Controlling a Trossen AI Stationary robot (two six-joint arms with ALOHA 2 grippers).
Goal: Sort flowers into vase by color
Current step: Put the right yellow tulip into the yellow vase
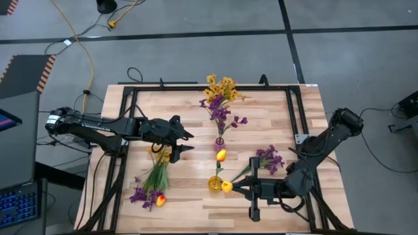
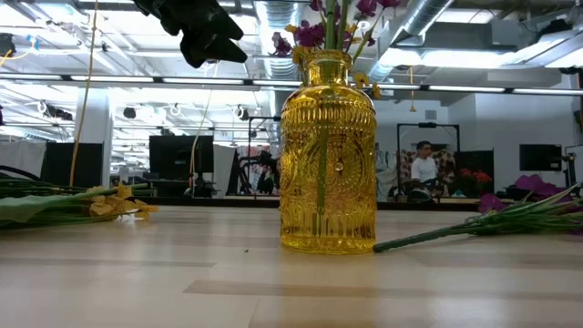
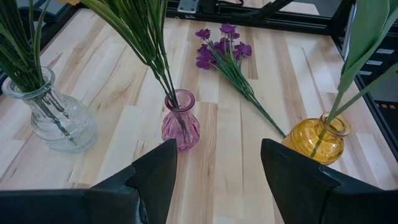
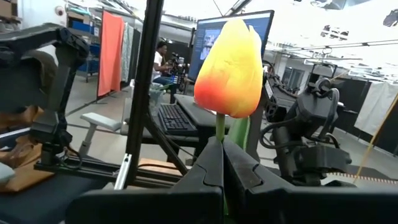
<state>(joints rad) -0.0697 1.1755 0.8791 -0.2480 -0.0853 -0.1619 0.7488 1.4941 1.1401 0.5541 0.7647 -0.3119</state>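
Observation:
My right gripper (image 1: pixel 234 188) is shut on a yellow-orange tulip (image 1: pixel 226 187) just right of the yellow glass vase (image 1: pixel 215 183), which holds another tulip (image 1: pixel 221 155). A purple vase (image 1: pixel 219 142) holds purple blossoms (image 1: pixel 221 112). Small yellow blooms (image 1: pixel 221 87) stand in a clear vase (image 3: pixel 56 118). My left gripper (image 1: pixel 188 142) is open and empty, left of the purple vase. A purple bunch (image 1: pixel 268 158) lies on the table to the right. A mixed bunch (image 1: pixel 153 183) lies at the left. My right gripper pinches the tulip's green stem just under the bloom (image 4: pixel 219 126) between its two shut fingers. The fingers come level from the table's right. The bloom (image 4: pixel 231 68) stands above the fingertips. The stem below the fingers is hidden behind them.
A black metal frame (image 1: pixel 196 88) runs round the table's far and side edges. The lying purple bunch's stem (image 2: pixel 437 235) reaches the yellow vase's foot (image 2: pixel 328 239). Bare wood (image 1: pixel 189 209) lies near the front edge. A person (image 2: pixel 424 169) sits in the room beyond.

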